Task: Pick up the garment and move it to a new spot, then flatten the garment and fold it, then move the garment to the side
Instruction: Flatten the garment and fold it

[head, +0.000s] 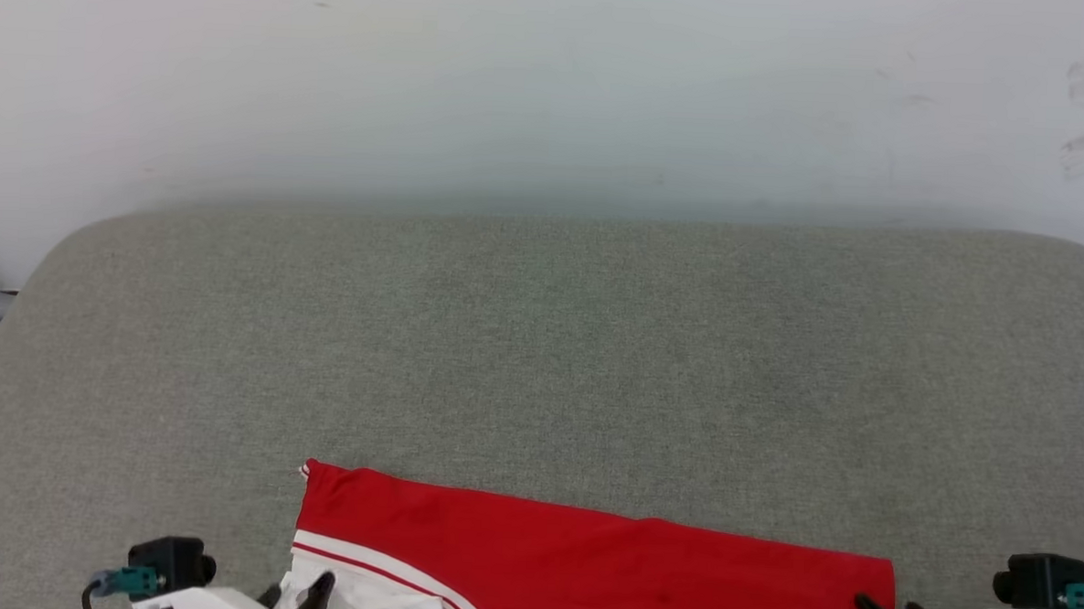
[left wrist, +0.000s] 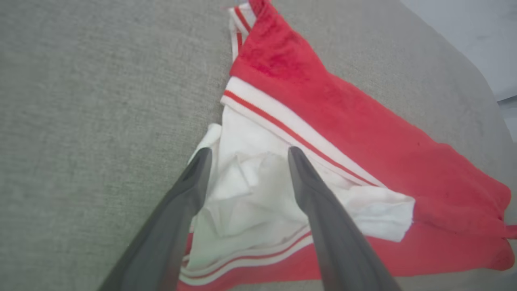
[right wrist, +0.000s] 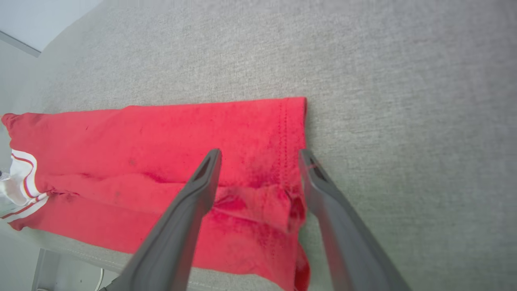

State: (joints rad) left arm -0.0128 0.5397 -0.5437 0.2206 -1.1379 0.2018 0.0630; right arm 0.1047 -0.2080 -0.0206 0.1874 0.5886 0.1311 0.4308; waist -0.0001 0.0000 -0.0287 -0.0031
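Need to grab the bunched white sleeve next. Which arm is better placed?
Left. The left gripper is open, straddling the white sleeve of the garment; the right gripper is open over the red hem at the opposite end.

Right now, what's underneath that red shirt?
The shirt lies on a grey cloth-covered surface, which shows beyond it and at both sides. A crumpled white sleeve lies on top of the red part. Anything between shirt and surface is hidden.
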